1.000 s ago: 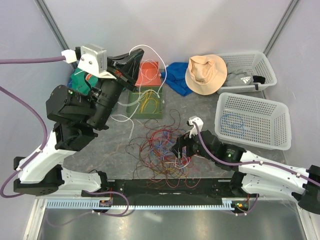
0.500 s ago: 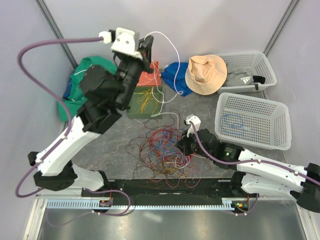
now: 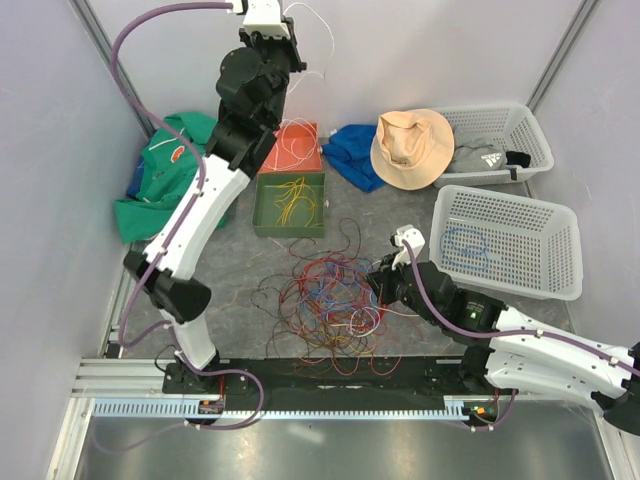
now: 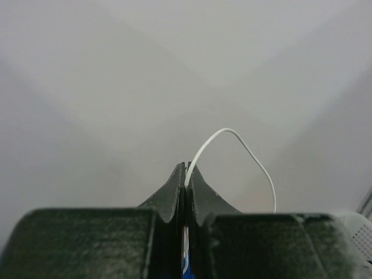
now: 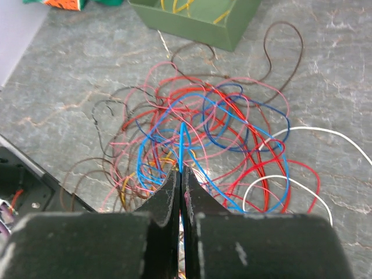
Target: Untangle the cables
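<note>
Cables [image 3: 300, 305]: left gripper [image 4: 186, 174] pinching one white cable [image 4: 225, 129], held high beyond the tangle [image 5: 203, 133] with the strand hanging back toward it; right gripper [image 5: 180, 174], the nearer, nipping a blue cable [image 5: 181, 142] above the tangle's right edge on the table [image 3: 230, 270].

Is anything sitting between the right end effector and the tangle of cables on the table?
Nothing visible does. The right end effector is closed on a light blue cable from the tangle of cables, so it is held above the pile and no other object lies between them.
</note>
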